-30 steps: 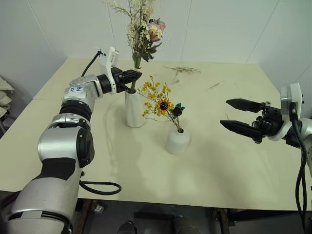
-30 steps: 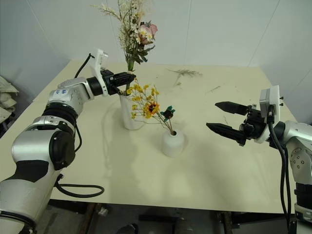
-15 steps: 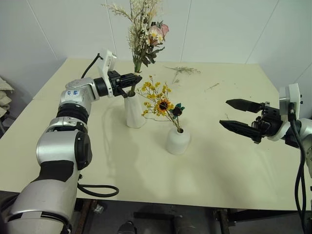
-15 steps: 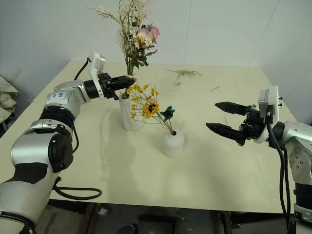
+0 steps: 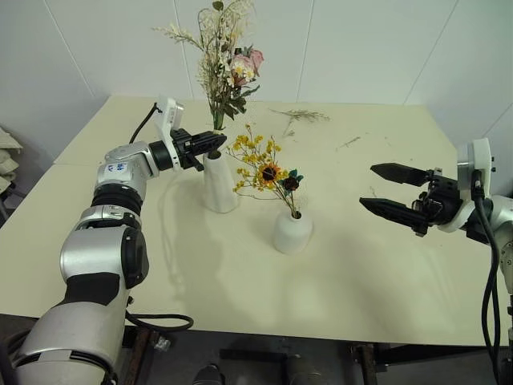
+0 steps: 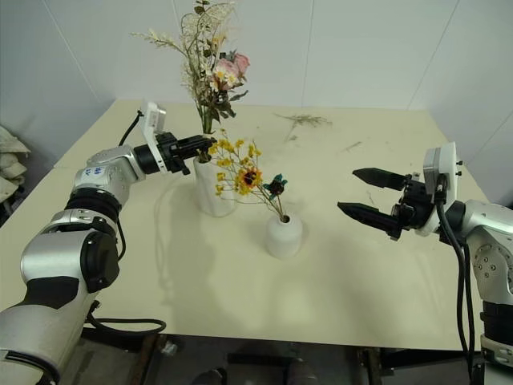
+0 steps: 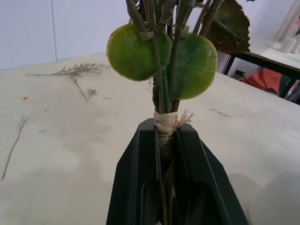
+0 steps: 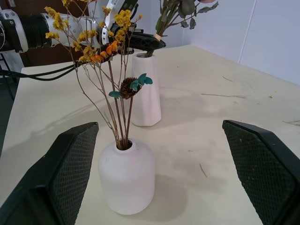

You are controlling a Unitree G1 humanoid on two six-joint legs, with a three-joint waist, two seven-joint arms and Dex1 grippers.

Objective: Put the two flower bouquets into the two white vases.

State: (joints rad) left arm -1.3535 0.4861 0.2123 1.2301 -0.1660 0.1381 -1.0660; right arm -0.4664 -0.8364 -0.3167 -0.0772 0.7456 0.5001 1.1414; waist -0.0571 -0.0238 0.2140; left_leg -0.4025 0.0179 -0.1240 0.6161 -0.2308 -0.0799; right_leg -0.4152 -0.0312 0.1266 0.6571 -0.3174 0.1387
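While the left gripper (image 5: 215,142) clamps its two black fingers (image 7: 140,187) around the taped stems of the pink rose bouquet (image 5: 227,72), those stems stand in the narrow mouth of the tall white vase (image 5: 218,183), with the blooms, white sprigs and green leaves rising upright above it. Taking that tall vase as the landmark, the gripper reaches in level from its left and meets the stems right at the mouth; in the left wrist view the straw-coloured binding (image 7: 165,123) sits just past the fingertips, with two round green leaves (image 7: 136,51) above it.

Just to the right of the tall vase and a little nearer the robot stands the short rounded white vase (image 5: 292,232). The yellow blossom bouquet (image 5: 260,167), with its small sunflower and a dark cone with teal leaves, already stands in that vase's top hole, its thin brown stems leaning back toward the tall vase so the yellow heads hang close beside it.

Beyond the tall vase and to its right, loose dried twigs (image 5: 302,115) lie on the cream table (image 5: 240,289), well apart from both vases.

Far to the right of the tall vase, the right gripper (image 5: 388,188) hangs above the table with its fingers spread wide and nothing between them, pointing toward the short vase but well apart from it.
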